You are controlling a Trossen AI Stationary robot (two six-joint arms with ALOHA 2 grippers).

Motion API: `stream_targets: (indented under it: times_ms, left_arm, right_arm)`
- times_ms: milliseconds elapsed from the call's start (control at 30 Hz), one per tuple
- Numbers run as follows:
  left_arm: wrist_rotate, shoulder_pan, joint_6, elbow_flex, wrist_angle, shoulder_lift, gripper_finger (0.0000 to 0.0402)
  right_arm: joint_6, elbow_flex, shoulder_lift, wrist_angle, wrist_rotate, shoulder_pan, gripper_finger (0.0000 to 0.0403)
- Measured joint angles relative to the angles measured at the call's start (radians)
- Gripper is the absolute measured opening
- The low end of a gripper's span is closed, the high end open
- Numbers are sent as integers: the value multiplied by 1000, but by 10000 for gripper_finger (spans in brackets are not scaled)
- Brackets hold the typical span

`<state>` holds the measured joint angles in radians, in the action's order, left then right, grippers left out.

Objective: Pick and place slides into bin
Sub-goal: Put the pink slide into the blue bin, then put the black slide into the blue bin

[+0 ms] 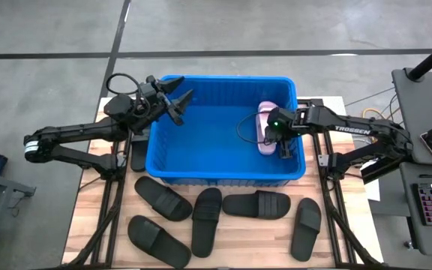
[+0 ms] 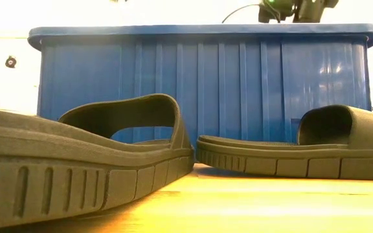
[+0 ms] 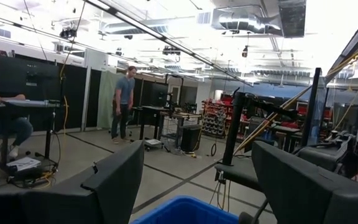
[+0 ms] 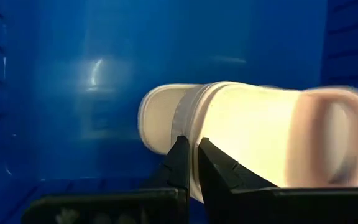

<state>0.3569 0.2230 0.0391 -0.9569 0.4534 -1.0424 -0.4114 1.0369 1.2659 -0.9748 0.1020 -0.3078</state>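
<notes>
The right claw [image 4: 191, 163] hangs inside the bin [image 1: 172, 169] at its right end, pinching the pink slide [image 4: 253, 134] — long axis running across the fingers. The left claw [image 1: 177, 101] (spread, empty) waits over the bin's left rim — five black slides [image 1: 255, 203] lie on the table [image 1: 115, 247] in front.

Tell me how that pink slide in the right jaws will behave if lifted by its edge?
The pink slide is pinched at one edge by the right gripper, so it will probably swing or droop. It looks like foam rubber, likely light. The narrow grip may slip; keep it over the bin.
</notes>
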Motion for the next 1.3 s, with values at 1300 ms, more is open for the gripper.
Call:
stream_targets:
  times_ms: [1300]
  left_arm:
    - [0, 0, 2, 1, 2, 2, 283]
  right_arm:
    - [217, -64, 0, 66, -175, -38, 160]
